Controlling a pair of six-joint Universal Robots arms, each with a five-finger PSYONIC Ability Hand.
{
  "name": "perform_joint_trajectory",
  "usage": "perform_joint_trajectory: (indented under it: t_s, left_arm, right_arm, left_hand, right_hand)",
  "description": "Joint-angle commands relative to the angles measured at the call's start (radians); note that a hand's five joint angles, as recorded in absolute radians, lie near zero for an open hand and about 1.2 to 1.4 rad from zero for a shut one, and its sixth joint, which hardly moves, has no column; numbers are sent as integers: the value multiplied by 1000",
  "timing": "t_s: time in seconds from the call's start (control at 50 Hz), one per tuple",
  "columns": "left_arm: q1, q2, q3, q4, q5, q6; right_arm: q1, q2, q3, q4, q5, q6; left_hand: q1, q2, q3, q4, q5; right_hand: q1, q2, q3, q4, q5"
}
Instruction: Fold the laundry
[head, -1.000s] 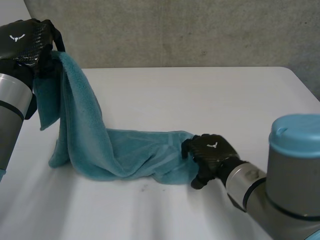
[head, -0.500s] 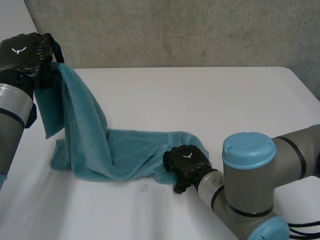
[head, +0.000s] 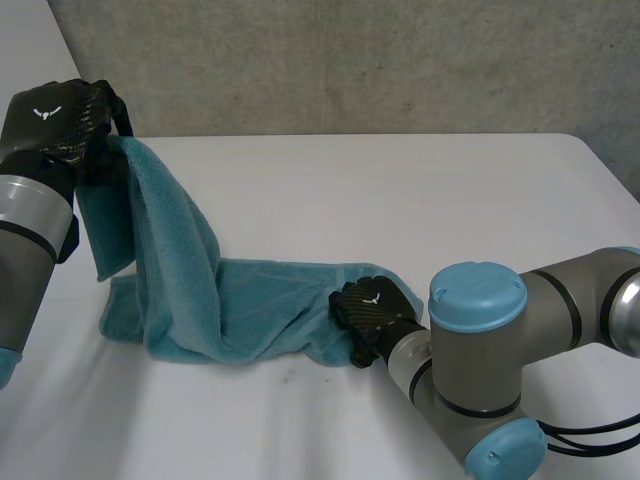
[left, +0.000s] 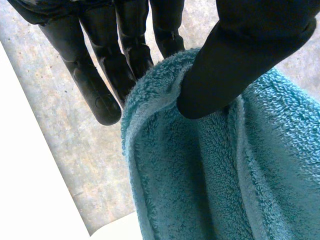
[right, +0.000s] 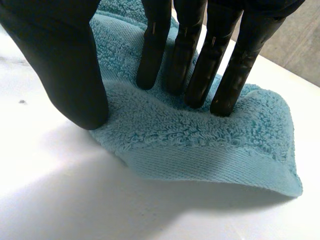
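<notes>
A teal towel (head: 250, 300) runs from a raised end at the far left down to the white table (head: 420, 190) and across to the right. My left hand (head: 55, 115) holds the raised end in the air. In the left wrist view its thumb (left: 235, 60) pinches the towel's edge (left: 210, 175) against the fingers. My right hand (head: 375, 312) lies on the towel's right end on the table. In the right wrist view its fingers (right: 190, 55) are nearly straight and press into the cloth (right: 200, 140), with the thumb set down at the cloth's near edge.
A grey concrete wall (head: 350, 60) stands behind the table. The right arm's elbow with its light-blue cap (head: 478, 295) hangs over the table's near right part. Bare tabletop stretches behind and to the right of the towel.
The right hand has slid left onto the towel's right end and its fingers have closed in somewhat. The right elbow has swung further left. The left hand has lowered slightly with the raised end.
</notes>
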Motion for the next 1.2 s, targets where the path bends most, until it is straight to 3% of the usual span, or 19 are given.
perform_joint_trajectory:
  t_s: [0.02, 0.12, 0.2, 0.32, 0.5, 0.64, 0.74, 0.92, 0.96, 1.04, 1.06, 1.12, 1.2]
  left_arm:
    - [0, -2, -2, 0, 0, 0]
    - [3, -2, 1, 0, -2, 1]
    - [17, 0, 1, -2, 0, 3]
    - [64, 1, 1, -12, 0, 6]
    - [94, -23, -28, -101, 9, 18]
    - [94, -140, -36, -233, 12, 133]
    - [84, -261, -16, -263, 9, 225]
    - [63, -336, 222, -158, 6, 224]
    - [31, -336, 389, -85, 2, 201]
    - [17, -315, 507, 35, 0, 169]
    - [18, -292, 537, 129, -5, 153]
    - [12, -229, 535, 287, -35, 149]
    - [3, -198, 501, 336, -60, 150]
  right_arm:
    - [-3, 16, -16, -4, 10, -3]
    - [-14, -27, -34, 0, 64, 0]
    - [-31, -167, -50, 14, 88, -1]
    - [-201, -342, -80, 182, 59, -81]
    - [-385, -367, -109, 528, 4, -406]
    - [-404, -331, -99, 608, 12, -495]
    - [-411, -263, -159, 588, 4, -485]
    - [-402, -163, -475, 363, 12, -292]
    - [-405, -157, -560, 307, 19, -256]
    - [-411, -162, -785, 88, 114, -132]
    - [-408, -163, -810, 31, 139, -110]
    - [-402, -166, -812, -3, 150, -110]
    - [-402, -194, -778, 44, 141, -113]
  left_hand:
    - [314, 195, 202, 200, 234]
    - [314, 195, 202, 200, 234]
    - [314, 195, 202, 200, 234]
    - [314, 195, 202, 200, 234]
    - [314, 195, 202, 200, 234]
    - [314, 195, 202, 200, 234]
    - [314, 195, 202, 200, 234]
    - [314, 195, 202, 200, 234]
    - [314, 195, 202, 200, 234]
    - [314, 195, 202, 200, 234]
    - [314, 195, 202, 200, 234]
    - [314, 195, 202, 200, 234]
    - [314, 195, 202, 200, 234]
  right_hand:
    - [696, 580, 577, 580, 615]
    - [697, 581, 578, 581, 616]
    - [697, 581, 578, 581, 616]
    - [697, 581, 578, 581, 616]
    - [697, 581, 578, 581, 616]
    - [697, 581, 578, 581, 616]
    - [697, 581, 578, 581, 616]
    - [697, 581, 578, 581, 616]
    - [697, 581, 578, 581, 616]
    - [697, 581, 578, 581, 616]
    - [697, 581, 578, 581, 616]
    - [697, 581, 578, 581, 616]
    - [697, 581, 578, 581, 616]
